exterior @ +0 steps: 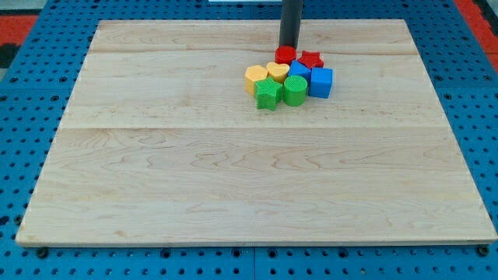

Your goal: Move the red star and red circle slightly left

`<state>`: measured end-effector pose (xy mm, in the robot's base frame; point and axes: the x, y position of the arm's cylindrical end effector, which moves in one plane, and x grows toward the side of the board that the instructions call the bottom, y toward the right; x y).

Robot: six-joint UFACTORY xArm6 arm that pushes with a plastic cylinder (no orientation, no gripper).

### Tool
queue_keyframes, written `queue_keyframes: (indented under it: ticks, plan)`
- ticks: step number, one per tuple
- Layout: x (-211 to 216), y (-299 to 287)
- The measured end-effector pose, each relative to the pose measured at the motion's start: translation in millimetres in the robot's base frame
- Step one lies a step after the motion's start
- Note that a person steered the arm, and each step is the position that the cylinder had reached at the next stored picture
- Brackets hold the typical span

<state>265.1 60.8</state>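
Observation:
The red circle (285,54) and the red star (311,59) sit side by side at the top of a tight cluster of blocks, upper middle of the wooden board (156,171). The star is to the right of the circle. My tip (289,47) stands just above the red circle, touching or nearly touching its top edge; the rod rises out of the view's top. Below the red pair lie a yellow heart (277,71), a yellow hexagon (255,77), a blue block (299,70), a blue cube (320,82), a green cylinder (294,90) and a green star (268,94).
The board lies on a blue perforated table (23,155). The cluster's blocks touch one another, so the red pair is hemmed in from below.

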Motion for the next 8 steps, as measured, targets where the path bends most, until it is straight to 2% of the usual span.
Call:
queue_keyframes:
  ticks: [2,3,4,5,8]
  plan:
    - [8,-2]
    - [1,48]
    - [19,128]
    - [66,111]
    - [17,40]
